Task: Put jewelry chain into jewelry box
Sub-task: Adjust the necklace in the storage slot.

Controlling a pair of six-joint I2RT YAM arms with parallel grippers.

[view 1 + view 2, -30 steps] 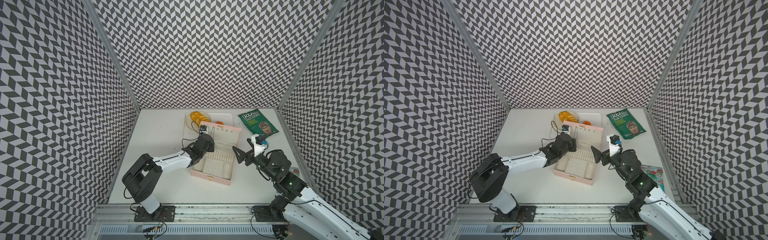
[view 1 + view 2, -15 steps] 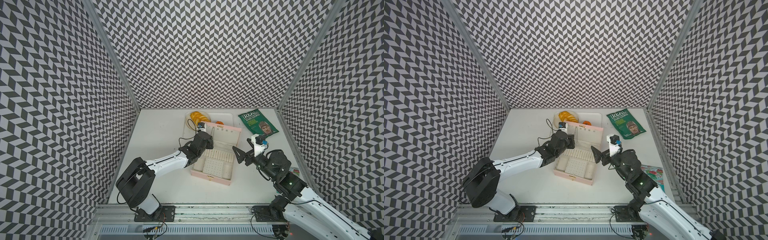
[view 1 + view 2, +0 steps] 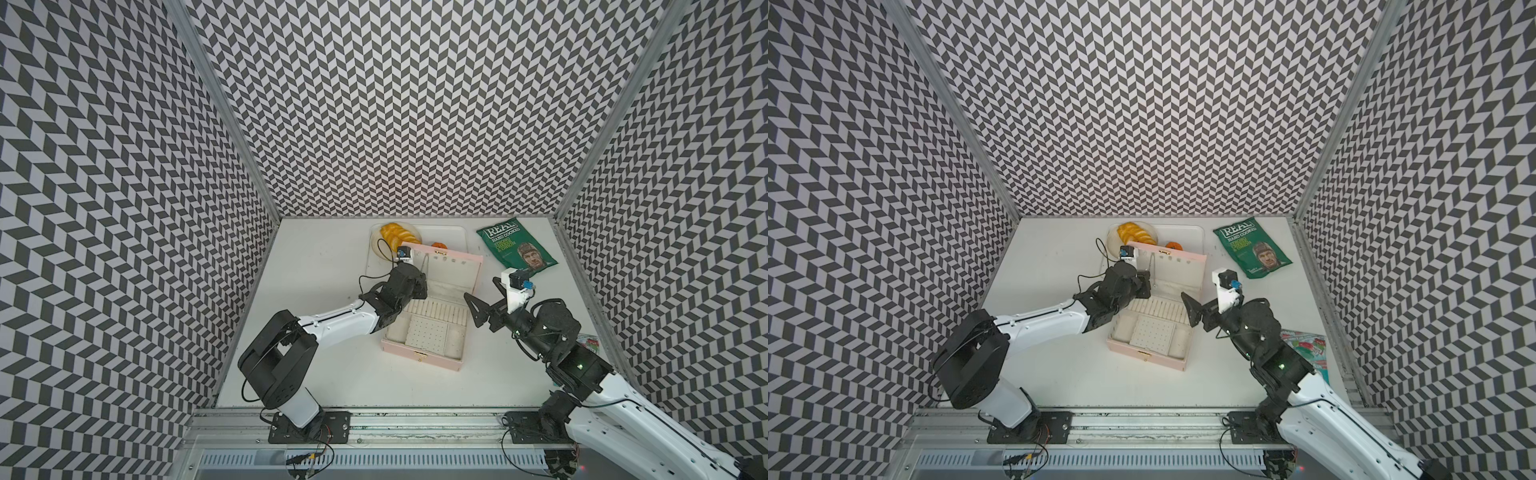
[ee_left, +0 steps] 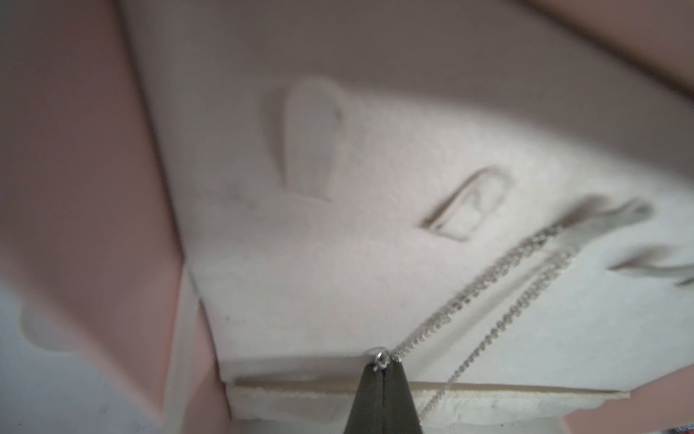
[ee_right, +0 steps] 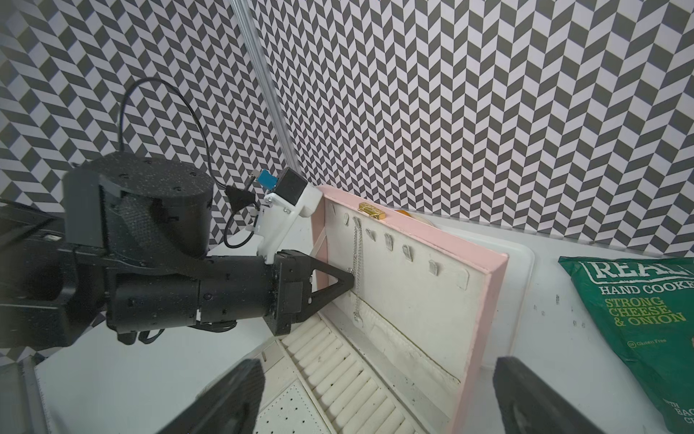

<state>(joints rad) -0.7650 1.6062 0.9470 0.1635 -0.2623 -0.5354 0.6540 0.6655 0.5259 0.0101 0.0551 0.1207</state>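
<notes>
- The left arm reaches from the desk's (image 3: 324,266) left side across to the open lid of the jewelry box (image 3: 419,359)
- A plate of yellow-orange food (image 3: 395,235) sits at the left end of a white tray (image 3: 461,237) behind the box
- The left gripper (image 4: 383,370) has its fingers pressed together, pinching the small ring at one end of the jewelry chain (image 4: 469,293); the right wrist view shows its tip (image 5: 349,280) right against the lid's cream lining
- The chain (image 5: 358,263) is looped over a hook near the left end of the lid's hook row; two thin strands hang down the lining, and the small pendant dangles low, by the lid's pocket
- The box stands open in the middle of the desk, pink lid (image 5: 488,300) upright, ring rolls and a perforated panel showing in the base, gold clasp on the front wall
- The right gripper (image 5: 377,364) is spread wide and holds nothing; it hovers just right of the box, pointing towards the lid
- A green crisp bag (image 3: 515,249) lies flat at the back right, apart from the tray
- A colourful packet (image 3: 1304,345) lies at the desk's right edge, partly hidden by the right arm
</notes>
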